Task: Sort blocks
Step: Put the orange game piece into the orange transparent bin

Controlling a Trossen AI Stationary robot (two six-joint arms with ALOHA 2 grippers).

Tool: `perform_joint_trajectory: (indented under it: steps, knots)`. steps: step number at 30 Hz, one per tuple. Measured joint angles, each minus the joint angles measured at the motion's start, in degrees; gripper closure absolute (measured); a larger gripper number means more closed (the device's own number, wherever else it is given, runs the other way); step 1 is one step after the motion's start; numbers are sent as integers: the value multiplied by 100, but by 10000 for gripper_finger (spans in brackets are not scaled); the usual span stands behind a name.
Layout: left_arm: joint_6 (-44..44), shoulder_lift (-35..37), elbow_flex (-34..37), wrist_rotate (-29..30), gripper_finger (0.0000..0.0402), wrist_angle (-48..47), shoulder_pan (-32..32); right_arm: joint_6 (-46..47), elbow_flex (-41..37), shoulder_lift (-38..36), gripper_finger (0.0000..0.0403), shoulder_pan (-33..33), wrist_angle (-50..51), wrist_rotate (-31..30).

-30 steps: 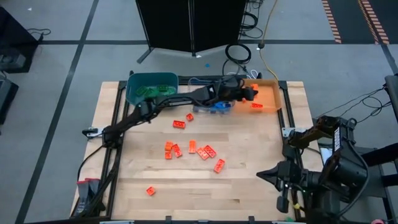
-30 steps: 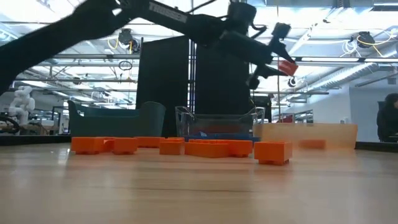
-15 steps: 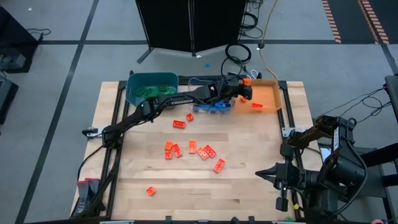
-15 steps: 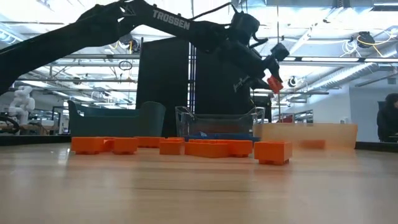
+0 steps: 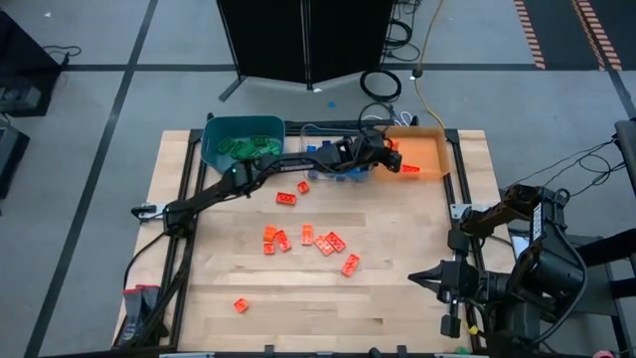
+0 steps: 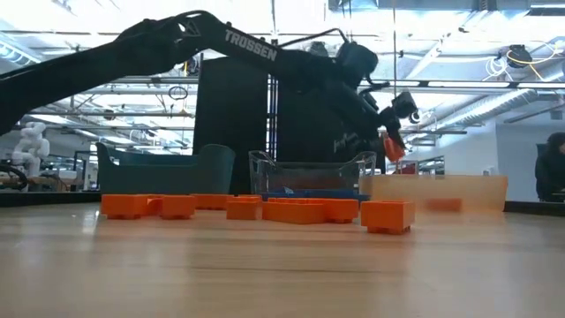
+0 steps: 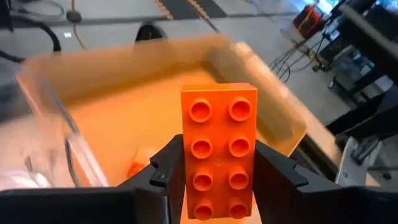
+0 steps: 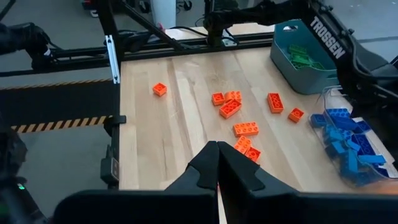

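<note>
My left gripper reaches across the far side of the table, shut on an orange-red block. It holds the block in the air at the left rim of the orange bin, as the low view shows. Several orange-red blocks lie flat on the table's middle. The teal bin holds green blocks. The clear bin holds blue blocks. My right gripper waits shut off the table's near right corner. My left gripper pinches the block's two long sides between its two fingers, at the end nearer the wrist. The fingers come from the table's left, slanting down, and lie along the block. The block juts past the fingertips, studs toward the wrist camera, lifted clear.
One orange-red block lies in the orange bin. A lone block sits near the table's front left. Cables lie on the floor beyond the far edge. Bare wood lies along the near and right sides.
My left gripper has come down with the orange-red block and drawn back a little toward the table's left, from over the orange bin to its left rim. Its wrist has rolled and tipped further down. The block stays held and clear.
</note>
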State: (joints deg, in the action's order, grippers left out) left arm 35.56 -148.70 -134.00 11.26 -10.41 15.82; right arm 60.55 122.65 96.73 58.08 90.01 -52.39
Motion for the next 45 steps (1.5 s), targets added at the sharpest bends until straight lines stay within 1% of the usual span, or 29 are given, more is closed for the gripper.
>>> perform_joint_trajectory:
  steps: [7,13,15,19,21,25,29,31,35,36,39,41,43,45]
  knots:
    - [-4,-77,-2,-32,261,59,-5,254,0,0,403,2,1,23]
    - [-379,-61,-2,-59,260,-13,-4,326,0,0,403,2,1,25]
    - [-480,-60,-2,-51,238,-18,-5,326,0,0,403,4,1,25]
    - [-460,-49,-4,-61,177,-9,-10,316,0,0,403,4,1,25]
    - [-462,-47,-4,-67,158,0,-10,289,0,0,403,4,1,23]
    - [-459,-47,-25,-177,143,-2,-10,267,0,0,403,3,0,25]
    - [-523,64,-72,-703,141,109,-11,258,0,-2,403,4,-1,24]
    - [-838,298,-72,-832,140,66,-55,215,0,-2,403,2,-2,23]
    - [-1659,1175,-106,-1158,140,-860,-244,129,0,-2,403,4,1,24]
    - [-2023,1417,-110,-1203,140,-1236,-337,96,0,-2,403,4,-2,24]
    - [-3485,2039,-116,-1195,139,-2585,-777,-15,0,-2,403,4,1,23]
    - [-4139,2273,-116,-1052,139,-3429,-1130,-106,0,-2,403,2,1,23]
    - [-4371,2348,-98,-1010,139,-4034,-1430,-188,0,-2,403,4,1,22]
    - [-4388,2325,-39,-992,139,-4320,-1657,-231,0,-2,403,4,1,21]
